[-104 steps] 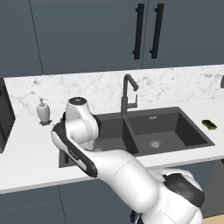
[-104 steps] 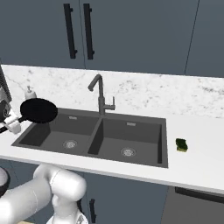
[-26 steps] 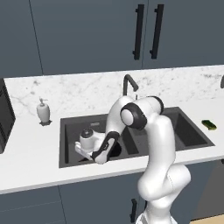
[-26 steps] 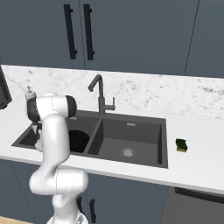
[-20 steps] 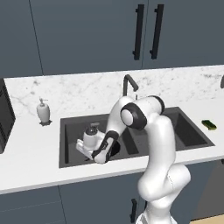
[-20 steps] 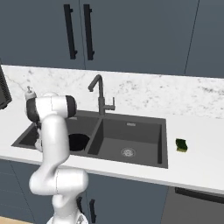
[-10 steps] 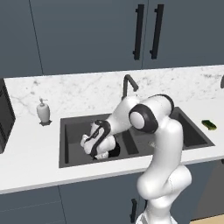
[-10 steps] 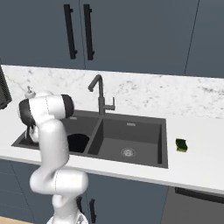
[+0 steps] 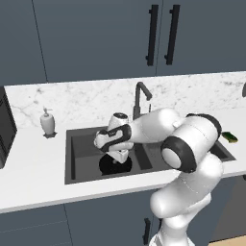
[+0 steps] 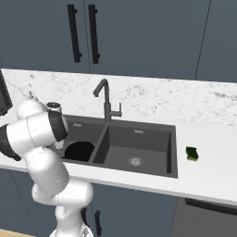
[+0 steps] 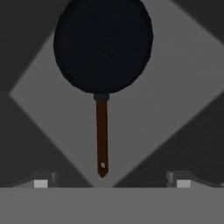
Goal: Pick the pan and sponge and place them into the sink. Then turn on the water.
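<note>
Since half a second ago the arm has lifted a little above the left basin, and the pan [image 9: 115, 165] now lies released on the basin floor, left of centre in the left base view. From the hand camera the pan [image 11: 103, 46] fills the upper middle of the frame, its handle running straight down toward the gripper [image 11: 109, 183], whose fingertips [image 11: 41, 183] stand wide apart at the lower corners, clear of the handle end. At left of centre in the right base view the pan [image 10: 79, 150] sits dark in the sink [image 10: 152, 134]. On the counter [image 10: 203, 178] at right of centre, the sponge [image 10: 192, 154] rests well apart from the sink.
</note>
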Controlling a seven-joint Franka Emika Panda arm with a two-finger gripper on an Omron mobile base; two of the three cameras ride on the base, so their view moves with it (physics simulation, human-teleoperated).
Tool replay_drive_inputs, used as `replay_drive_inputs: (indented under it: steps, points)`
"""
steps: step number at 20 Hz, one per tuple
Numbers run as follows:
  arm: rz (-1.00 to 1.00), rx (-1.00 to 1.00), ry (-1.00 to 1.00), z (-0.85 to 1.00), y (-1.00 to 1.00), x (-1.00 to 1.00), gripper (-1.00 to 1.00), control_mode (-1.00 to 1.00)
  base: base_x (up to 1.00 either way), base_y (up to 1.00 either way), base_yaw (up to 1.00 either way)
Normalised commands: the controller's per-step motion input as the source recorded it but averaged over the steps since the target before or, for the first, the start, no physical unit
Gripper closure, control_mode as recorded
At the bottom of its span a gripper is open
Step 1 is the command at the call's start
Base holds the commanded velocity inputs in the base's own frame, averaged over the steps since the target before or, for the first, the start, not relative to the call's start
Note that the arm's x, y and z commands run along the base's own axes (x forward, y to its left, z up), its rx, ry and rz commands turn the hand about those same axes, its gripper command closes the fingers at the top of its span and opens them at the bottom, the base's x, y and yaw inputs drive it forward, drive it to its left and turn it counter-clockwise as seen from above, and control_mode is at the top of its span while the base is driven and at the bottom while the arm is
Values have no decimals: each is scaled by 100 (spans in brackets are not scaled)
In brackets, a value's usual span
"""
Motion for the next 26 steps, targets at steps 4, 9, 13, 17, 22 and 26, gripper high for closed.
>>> replay_drive_inputs:
  steps: [4, 9, 13, 17, 22, 26]
  points:
    - [0, -4, -39, 100, -29, -67, -100, -100, 0, 0, 0]
    - [1, -1, -39, 100, -50, -50, -100, -100, 0, 0, 0]
    - [5, 0, -35, 99, -53, -35, -100, -100, 0, 0, 0]
    - [10, 1, -33, 97, -61, -38, -100, -100, 0, 0, 0]
    - [4, 1, -25, 90, -73, -32, -100, -100, 0, 0, 0]
    - [0, -2, -9, 80, -77, -24, -100, -100, 0, 0, 0]
